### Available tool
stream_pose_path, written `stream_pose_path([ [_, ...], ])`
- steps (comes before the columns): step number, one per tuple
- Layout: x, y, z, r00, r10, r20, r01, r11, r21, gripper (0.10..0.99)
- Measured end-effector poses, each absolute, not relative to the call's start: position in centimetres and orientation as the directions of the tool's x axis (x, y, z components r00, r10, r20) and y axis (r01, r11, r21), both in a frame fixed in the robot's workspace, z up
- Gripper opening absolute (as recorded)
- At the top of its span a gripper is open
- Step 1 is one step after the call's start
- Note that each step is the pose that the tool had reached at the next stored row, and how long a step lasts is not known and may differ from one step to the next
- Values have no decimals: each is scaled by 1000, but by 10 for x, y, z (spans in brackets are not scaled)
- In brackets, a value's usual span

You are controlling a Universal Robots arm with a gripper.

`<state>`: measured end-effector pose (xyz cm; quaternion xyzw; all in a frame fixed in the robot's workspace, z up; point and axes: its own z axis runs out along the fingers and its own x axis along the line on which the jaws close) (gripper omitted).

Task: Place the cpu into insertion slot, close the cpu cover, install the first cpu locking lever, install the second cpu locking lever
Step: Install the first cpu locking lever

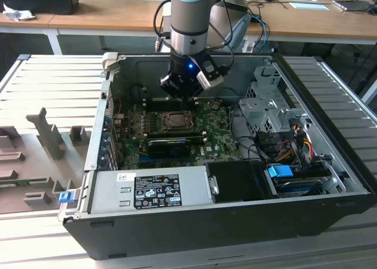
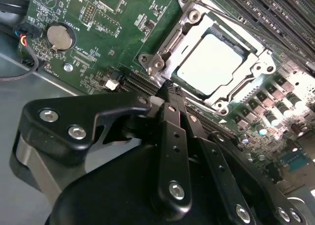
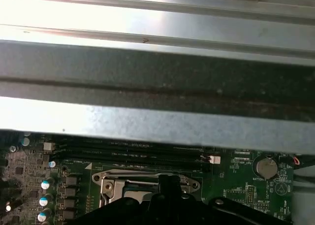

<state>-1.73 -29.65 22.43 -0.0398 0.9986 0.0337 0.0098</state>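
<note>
Hovering over the insertion slot point(image 1: 175, 122) in the exterior view, the gripper point(image 1: 184, 94) sits inside the open PC case point(image 1: 330, 157) on the bench. Second wrist view: cpu point(image 2: 210, 63) seated under the closed cpu cover point(image 2: 172, 40); fingers point(image 2: 173, 136) pinched narrow, holding nothing (tip beside the cover's edge, probably for lever work). First wrist view: slot partly hidden behind the gripper.

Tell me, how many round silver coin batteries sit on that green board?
1. The coin battery sits near the green board's edge, apart from the cpu. The gripper may hide others.
</note>
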Motion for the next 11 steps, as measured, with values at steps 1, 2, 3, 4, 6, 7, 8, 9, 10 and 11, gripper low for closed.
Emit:
stream_pose_path([
  [1,-17,-297,224,-997,-79,-22,-80,995,67,106],
  [2,-17,-297,224,-997,-79,-22,-80,995,67,106],
  [3,-17,-298,224,-997,-79,-22,-80,995,67,106],
  [4,-17,-298,224,-997,-79,-22,-80,995,67,106],
  [6,-17,-298,224,-997,-79,-22,-80,995,67,106],
  [7,-17,-298,224,-997,-79,-22,-80,995,67,106],
  [8,-17,-299,224,-997,-79,-22,-80,995,67,106],
  [9,-17,-299,224,-997,-79,-22,-80,995,67,106],
  [10,-17,-299,224,-997,-79,-22,-80,995,66,106],
  [11,-17,-299,224,-997,-79,-22,-80,995,67,106],
])
